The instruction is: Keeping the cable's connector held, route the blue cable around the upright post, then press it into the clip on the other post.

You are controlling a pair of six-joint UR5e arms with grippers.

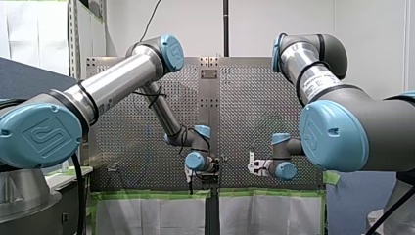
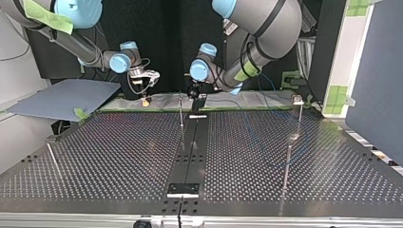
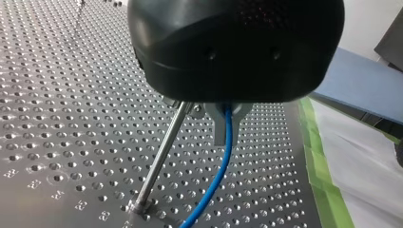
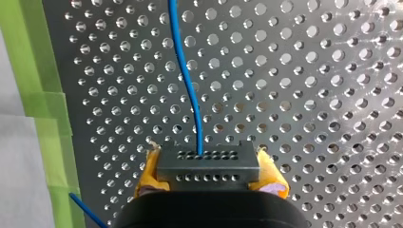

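Blue cable (image 4: 186, 80): thin, smooth and bright blue. It leaves the connector (image 4: 207, 161) in a soft S-curve over the perforated bench (image 3: 57, 95), and further along it passes through the left end effector (image 3: 227, 121).
Connector: dark flat block with two rows of small holes; the cable enters the upper row.
Right end effector (image 4: 209, 173): yellow pads (image 4: 148, 173) pressed against the connector's two ends, pinching it firmly.
Left end effector: metal fingers pressed together on the cable, just beside the upright post (image 3: 161, 156).
Upright post: slim metal rod. The cable drops past it toward its foot, near it but apparently not touching.
Step in hand: judged to be the wrap around this post.
Doing it well: hold the connector end steady, carry the pinched section round the post under light tension, and avoid a slack loop or a sharp kink.
Clip post (image 2: 298, 102): far right in the top view. The pale piece on top is probably the clip, but it is too small to confirm.
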